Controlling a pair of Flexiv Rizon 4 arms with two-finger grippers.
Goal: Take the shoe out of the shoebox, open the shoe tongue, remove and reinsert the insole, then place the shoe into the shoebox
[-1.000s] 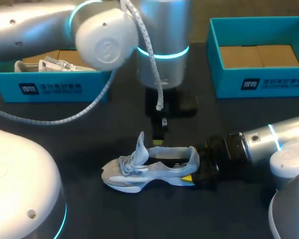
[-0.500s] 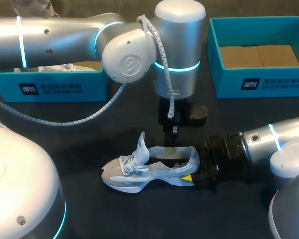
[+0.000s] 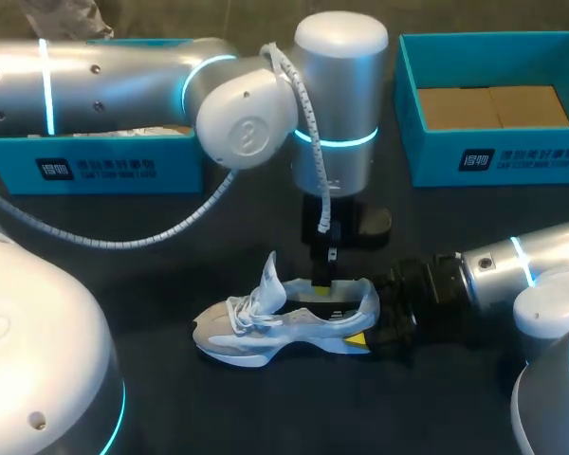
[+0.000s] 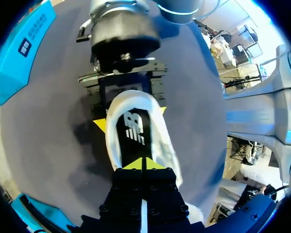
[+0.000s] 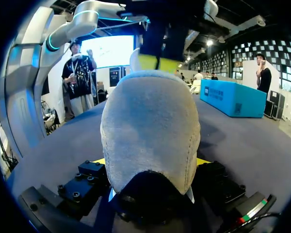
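Surface: dark matte table (image 3: 123, 246), seen from the head view.
- Two teal shoeboxes along the far side. The left shoebox (image 3: 95, 171) is mostly hidden behind the left arm. The right shoebox (image 3: 493, 156) is open, with a brown cardboard floor showing.
- Grey-white shoe (image 3: 284, 322) stands upright on its sole near the table's middle, outside both boxes. Its toe points toward the left arm's side. The tongue (image 3: 268, 280) is pulled up and stands clear of the laces.

Right gripper (image 3: 370, 332): comes in low from the right side, level with the table. It is clamped on the heel. The left wrist view shows one yellow tip pressed against each side of the heel cup.

Left gripper (image 4: 143, 164): hangs straight down over the shoe's opening. The yellow tips are pressed together with only a thin seam between them, still clear above the black insole (image 4: 133, 127). They do not pinch the insole's edge.
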